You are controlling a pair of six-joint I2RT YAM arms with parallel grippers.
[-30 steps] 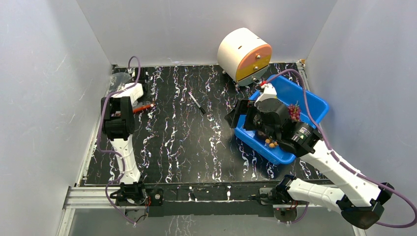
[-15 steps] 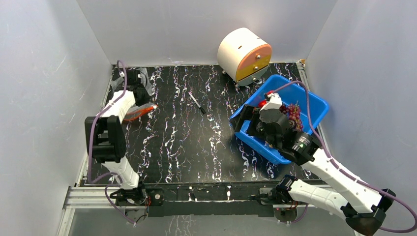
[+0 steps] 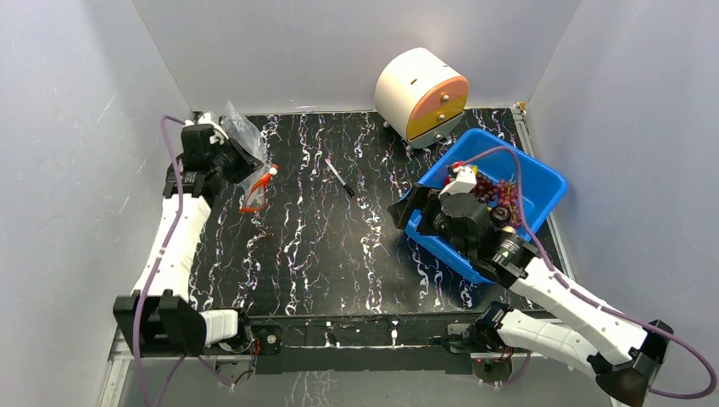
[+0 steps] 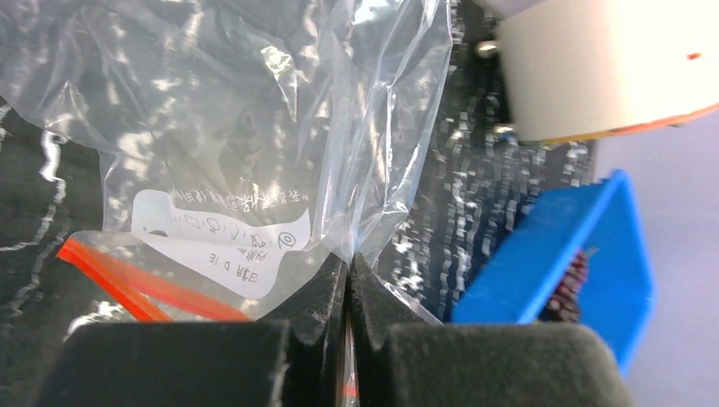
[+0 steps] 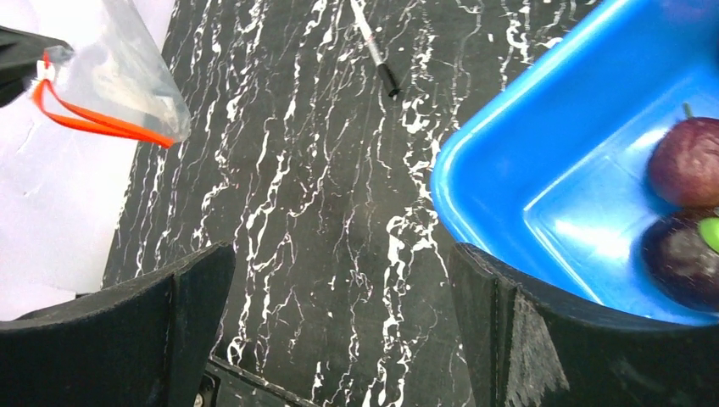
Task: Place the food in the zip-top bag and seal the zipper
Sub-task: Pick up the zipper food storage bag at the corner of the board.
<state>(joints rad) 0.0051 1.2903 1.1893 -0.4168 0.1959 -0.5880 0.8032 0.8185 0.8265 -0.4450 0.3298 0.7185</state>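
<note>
The clear zip-top bag (image 3: pixel 247 148) hangs off the table at the back left, its red-orange zipper (image 3: pixel 258 188) at the lower end. My left gripper (image 3: pixel 222 158) is shut on the bag's plastic. In the left wrist view the pads (image 4: pixel 326 292) pinch the bag (image 4: pixel 254 127) beside its white label (image 4: pixel 220 242), above the zipper (image 4: pixel 114 273). My right gripper (image 3: pixel 412 215) is open and empty over the blue bin's near-left edge. Grape bunches (image 3: pixel 500 192) and a red fruit (image 3: pixel 458 166) lie in the bin. The right wrist view shows two dark purple round fruits (image 5: pixel 688 161) there.
The blue bin (image 3: pixel 543 182) stands at the right. A white and orange drum (image 3: pixel 421 91) stands at the back. A thin black pen (image 3: pixel 341 178) lies mid-table. Grey walls close the left, back and right sides.
My left arm has drawn back from the back-left corner and lifted the bag off the table. My right gripper has come down slightly over the bin's near-left edge.
</note>
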